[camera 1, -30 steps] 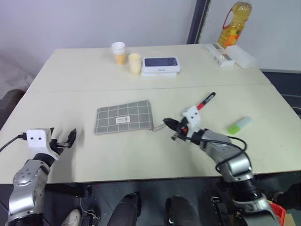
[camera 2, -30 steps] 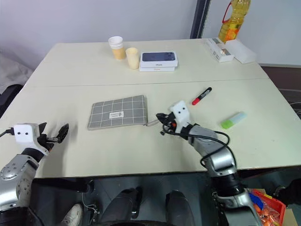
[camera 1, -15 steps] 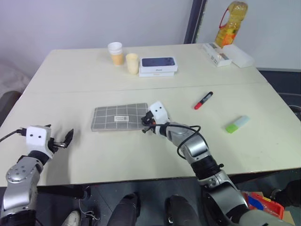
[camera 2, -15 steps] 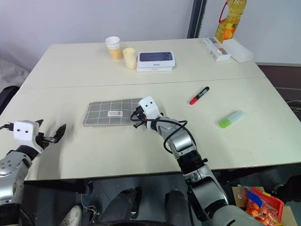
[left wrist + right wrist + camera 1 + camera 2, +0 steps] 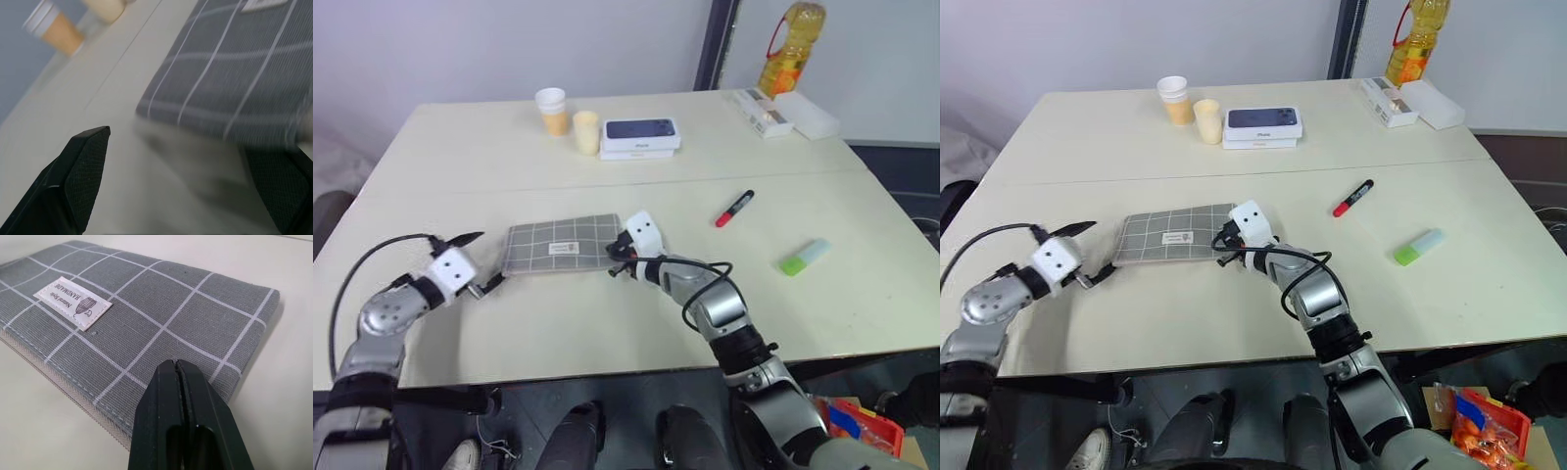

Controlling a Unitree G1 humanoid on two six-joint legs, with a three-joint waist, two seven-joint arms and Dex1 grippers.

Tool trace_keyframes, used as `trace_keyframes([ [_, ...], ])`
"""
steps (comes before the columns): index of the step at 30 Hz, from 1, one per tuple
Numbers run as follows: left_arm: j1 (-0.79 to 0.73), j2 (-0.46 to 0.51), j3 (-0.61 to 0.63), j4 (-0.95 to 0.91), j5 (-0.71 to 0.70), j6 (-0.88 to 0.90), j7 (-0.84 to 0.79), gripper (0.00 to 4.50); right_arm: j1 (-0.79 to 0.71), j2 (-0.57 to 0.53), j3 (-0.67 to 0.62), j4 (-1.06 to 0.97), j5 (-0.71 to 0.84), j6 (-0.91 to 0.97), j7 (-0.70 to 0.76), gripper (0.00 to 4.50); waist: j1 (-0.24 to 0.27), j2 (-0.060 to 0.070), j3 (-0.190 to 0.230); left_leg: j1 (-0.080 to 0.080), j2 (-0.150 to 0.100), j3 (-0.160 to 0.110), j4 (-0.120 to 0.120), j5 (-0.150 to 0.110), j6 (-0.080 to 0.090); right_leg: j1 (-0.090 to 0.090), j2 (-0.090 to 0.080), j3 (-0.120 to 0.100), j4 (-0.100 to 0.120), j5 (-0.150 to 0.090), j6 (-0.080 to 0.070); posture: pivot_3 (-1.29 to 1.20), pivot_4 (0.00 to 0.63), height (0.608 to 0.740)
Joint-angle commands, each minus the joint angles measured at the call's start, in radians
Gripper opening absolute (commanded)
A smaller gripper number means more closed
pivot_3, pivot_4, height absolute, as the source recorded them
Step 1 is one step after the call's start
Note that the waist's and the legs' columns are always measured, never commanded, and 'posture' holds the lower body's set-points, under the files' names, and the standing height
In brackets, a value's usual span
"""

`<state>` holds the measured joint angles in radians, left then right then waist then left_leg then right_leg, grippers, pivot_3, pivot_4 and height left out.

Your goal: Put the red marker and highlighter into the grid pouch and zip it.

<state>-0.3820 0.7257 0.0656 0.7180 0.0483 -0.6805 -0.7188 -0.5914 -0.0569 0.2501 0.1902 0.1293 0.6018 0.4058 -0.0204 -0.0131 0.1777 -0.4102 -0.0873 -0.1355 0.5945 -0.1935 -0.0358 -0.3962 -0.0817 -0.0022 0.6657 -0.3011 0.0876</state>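
Observation:
The grid pouch [image 5: 563, 245] lies flat at the middle of the table, grey with white lines and a small white label. My right gripper [image 5: 619, 262] is shut, its tips [image 5: 175, 363] over the pouch's right end near the zipper edge; nothing shows between them. At the pouch's left end my left gripper [image 5: 484, 261] is open, its fingers [image 5: 83, 166] straddling that corner without touching it. To the right, apart from both grippers, lie the red marker [image 5: 735, 208] and, further right, the green highlighter [image 5: 805, 257].
At the back of the table stand two paper cups [image 5: 551, 108] and a white phone box [image 5: 641, 134]. A yellow oil bottle [image 5: 790, 49] and white boxes [image 5: 783, 113] sit at the far right corner.
My left gripper has swung right and forward to the pouch's left end and rolled over. My right gripper moved left to the pouch's right end, then held still.

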Motion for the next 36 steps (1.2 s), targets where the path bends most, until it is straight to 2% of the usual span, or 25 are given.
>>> trace_keyframes([
  [1,-0.073,0.013,-0.043,0.137,0.042,-0.150,-0.017,4.50,0.000,0.007,0.000,-0.024,-0.011,-0.009,-0.005,0.06,0.000,0.000,0.000,0.000,0.000,0.000,0.000,0.000,0.000,0.000,0.000,0.000,0.000,0.000,0.000,0.00,0.150,0.740],
  [8,-0.197,-0.018,-0.094,0.317,0.027,-0.345,-0.099,4.50,0.010,0.003,0.006,-0.032,-0.024,-0.015,-0.008,0.06,0.002,0.000,0.000,0.000,0.000,0.000,0.001,0.000,0.000,0.001,0.000,0.000,0.001,0.000,0.001,0.00,0.150,0.740],
  [11,-0.214,-0.027,-0.099,0.350,0.012,-0.386,-0.128,3.20,0.015,0.003,0.009,-0.037,-0.030,-0.017,-0.009,0.00,0.000,0.000,0.000,0.000,-0.001,0.000,0.001,0.000,0.000,0.001,0.000,0.000,0.001,0.000,0.001,0.00,0.150,0.740],
  [17,-0.228,-0.039,-0.076,0.388,-0.009,-0.388,-0.127,0.09,0.017,0.004,0.014,-0.042,-0.041,-0.030,-0.006,0.00,-0.002,0.000,0.000,0.000,0.000,0.000,0.001,0.000,0.000,0.001,0.001,0.000,0.002,0.000,0.001,0.00,0.150,0.740],
  [22,-0.194,-0.056,-0.050,0.348,-0.067,-0.323,-0.139,0.03,-0.003,-0.006,-0.016,-0.060,-0.035,-0.064,-0.005,0.00,-0.003,0.000,0.000,0.000,0.000,0.000,0.001,0.000,0.000,0.001,0.002,0.000,0.003,0.000,0.001,0.00,0.150,0.740],
  [28,-0.036,-0.104,-0.016,-0.004,-0.209,-0.040,-0.129,0.03,-0.012,-0.122,-0.083,-0.182,0.015,-0.099,0.090,0.00,-0.003,0.000,0.000,0.000,0.000,0.000,0.002,0.000,0.000,0.001,0.001,0.000,0.003,0.000,0.001,0.00,0.150,0.740],
  [32,0.124,-0.160,-0.005,-0.336,-0.210,0.202,0.018,0.00,0.019,-0.268,-0.175,-0.297,0.099,-0.015,0.202,1.22,-0.001,0.000,0.000,0.000,0.000,0.000,0.002,0.000,0.000,0.001,0.000,0.002,0.003,0.000,0.001,0.00,0.150,0.740],
  [36,0.203,-0.233,-0.014,-0.553,-0.184,0.400,0.147,0.00,0.049,-0.350,-0.197,-0.382,0.157,0.091,0.245,3.40,0.004,0.000,0.000,0.000,0.000,0.000,0.002,0.000,0.000,0.002,0.001,0.002,0.001,0.000,0.001,0.00,0.150,0.740],
])
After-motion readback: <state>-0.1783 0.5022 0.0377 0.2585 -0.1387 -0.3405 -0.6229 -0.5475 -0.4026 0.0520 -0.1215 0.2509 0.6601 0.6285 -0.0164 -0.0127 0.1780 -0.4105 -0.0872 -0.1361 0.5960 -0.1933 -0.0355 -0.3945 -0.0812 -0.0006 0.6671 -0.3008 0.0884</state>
